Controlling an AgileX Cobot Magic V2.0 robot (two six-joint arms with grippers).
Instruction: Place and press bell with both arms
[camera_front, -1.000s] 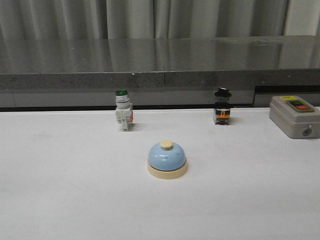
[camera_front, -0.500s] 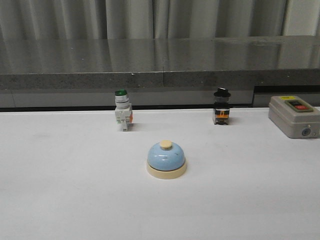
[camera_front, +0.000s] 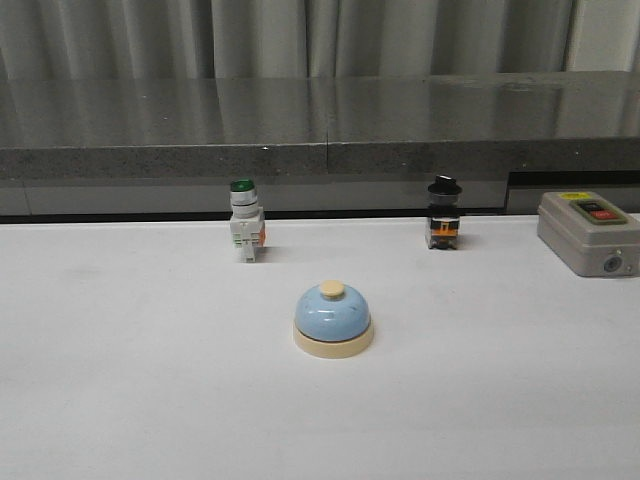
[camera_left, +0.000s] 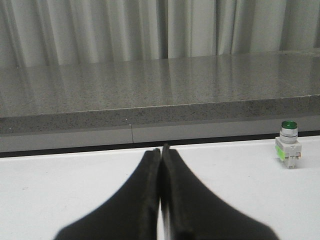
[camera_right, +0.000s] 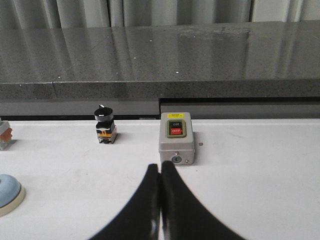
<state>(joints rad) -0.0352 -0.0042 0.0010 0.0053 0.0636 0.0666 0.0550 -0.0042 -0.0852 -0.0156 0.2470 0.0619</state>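
Nothing on the table moved since earlier frames. Bell (camera_front: 333, 320) upright mid-desk (camera_front: 140, 400), green switch (camera_front: 245, 232), black switch (camera_front: 444, 226), grey box (camera_front: 590, 233) behind, apart. Left claw (camera_left: 161, 152), right claw (camera_right: 160, 170) closed, empty.

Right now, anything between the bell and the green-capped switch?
No. Front view shows bare white table between the bell and the green-capped switch.
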